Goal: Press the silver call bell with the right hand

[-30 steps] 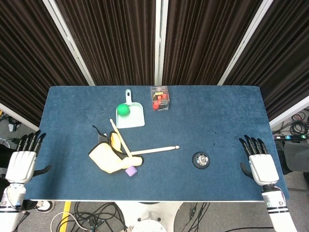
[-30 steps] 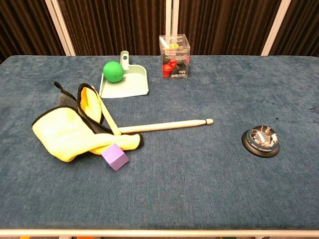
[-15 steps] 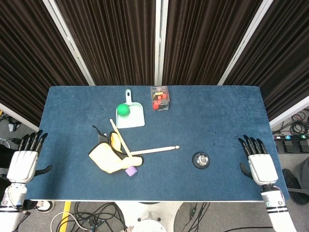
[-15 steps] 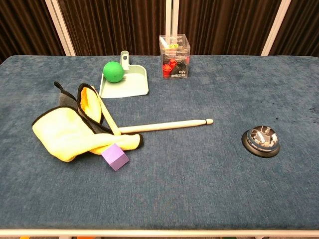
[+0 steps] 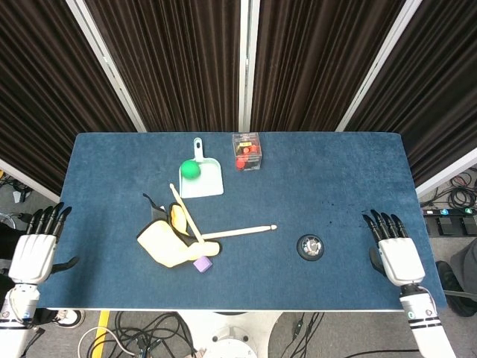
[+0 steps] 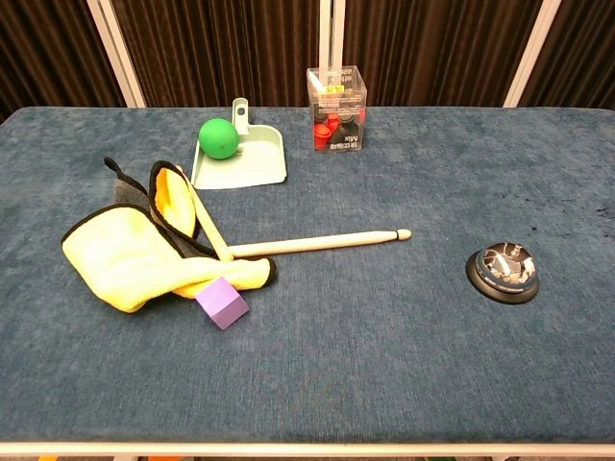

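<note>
Judging the silver call bell (image 5: 310,246) at the table's near right as rigid, slick and dome-topped, we aim our empty, spread-fingered right hand (image 5: 395,253) at its top button, left hand (image 5: 33,252) likewise open.

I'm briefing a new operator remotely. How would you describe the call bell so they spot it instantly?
Start from the blue table and look toward its near right part. The call bell sits alone there, a shiny silver dome on a black round base, unlike the clutter to its left.
</note>
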### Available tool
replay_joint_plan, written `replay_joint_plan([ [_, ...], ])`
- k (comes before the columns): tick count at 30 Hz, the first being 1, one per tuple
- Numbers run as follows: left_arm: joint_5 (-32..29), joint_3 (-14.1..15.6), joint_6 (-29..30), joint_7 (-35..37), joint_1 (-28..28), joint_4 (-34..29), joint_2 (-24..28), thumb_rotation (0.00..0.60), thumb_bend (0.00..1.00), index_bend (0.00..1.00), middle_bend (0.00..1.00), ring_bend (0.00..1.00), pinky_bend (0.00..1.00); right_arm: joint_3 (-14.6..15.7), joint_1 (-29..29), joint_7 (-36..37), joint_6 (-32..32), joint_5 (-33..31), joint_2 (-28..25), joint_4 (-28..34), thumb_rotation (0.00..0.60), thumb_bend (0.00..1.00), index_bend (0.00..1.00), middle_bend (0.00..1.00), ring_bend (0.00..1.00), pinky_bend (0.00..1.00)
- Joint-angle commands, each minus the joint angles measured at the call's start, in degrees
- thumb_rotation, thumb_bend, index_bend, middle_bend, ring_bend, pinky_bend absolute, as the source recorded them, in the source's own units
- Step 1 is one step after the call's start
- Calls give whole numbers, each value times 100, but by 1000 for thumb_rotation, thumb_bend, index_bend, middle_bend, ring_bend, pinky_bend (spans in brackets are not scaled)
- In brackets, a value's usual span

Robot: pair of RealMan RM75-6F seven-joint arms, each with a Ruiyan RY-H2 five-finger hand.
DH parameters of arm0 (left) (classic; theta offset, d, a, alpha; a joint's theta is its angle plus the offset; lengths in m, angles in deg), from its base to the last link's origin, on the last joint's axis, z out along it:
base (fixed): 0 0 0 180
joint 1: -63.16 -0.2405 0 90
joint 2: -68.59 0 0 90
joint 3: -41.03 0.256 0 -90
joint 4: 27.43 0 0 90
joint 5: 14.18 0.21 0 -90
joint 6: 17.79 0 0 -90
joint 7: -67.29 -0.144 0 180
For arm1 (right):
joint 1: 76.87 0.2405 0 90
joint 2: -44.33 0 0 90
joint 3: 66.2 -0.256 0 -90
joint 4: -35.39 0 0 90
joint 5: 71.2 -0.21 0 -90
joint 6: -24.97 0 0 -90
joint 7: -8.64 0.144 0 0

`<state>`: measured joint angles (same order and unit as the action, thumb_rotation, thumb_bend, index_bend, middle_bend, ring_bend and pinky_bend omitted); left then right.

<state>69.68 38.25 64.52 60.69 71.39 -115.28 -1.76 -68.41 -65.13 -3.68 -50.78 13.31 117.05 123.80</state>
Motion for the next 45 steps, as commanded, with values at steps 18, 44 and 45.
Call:
replay_joint_plan([
  [18, -44, 1, 16, 68, -41, 47, 18, 600, 0, 0, 0, 0, 62, 450, 433, -579, 908, 378, 331, 63, 600, 1000, 0, 892, 826, 788],
  [44, -72, -5, -39, 220, -47, 144, 42, 600, 0, 0, 0, 0, 62, 504, 551, -1283, 1322, -126, 584, 158, 600, 1000, 0, 894, 826, 788],
  [45, -74, -7, -44, 222, -44, 150, 46, 600, 0, 0, 0, 0, 62, 499, 560, -1317, 1352, -169, 602, 140, 600, 1000, 0, 894, 827, 787],
])
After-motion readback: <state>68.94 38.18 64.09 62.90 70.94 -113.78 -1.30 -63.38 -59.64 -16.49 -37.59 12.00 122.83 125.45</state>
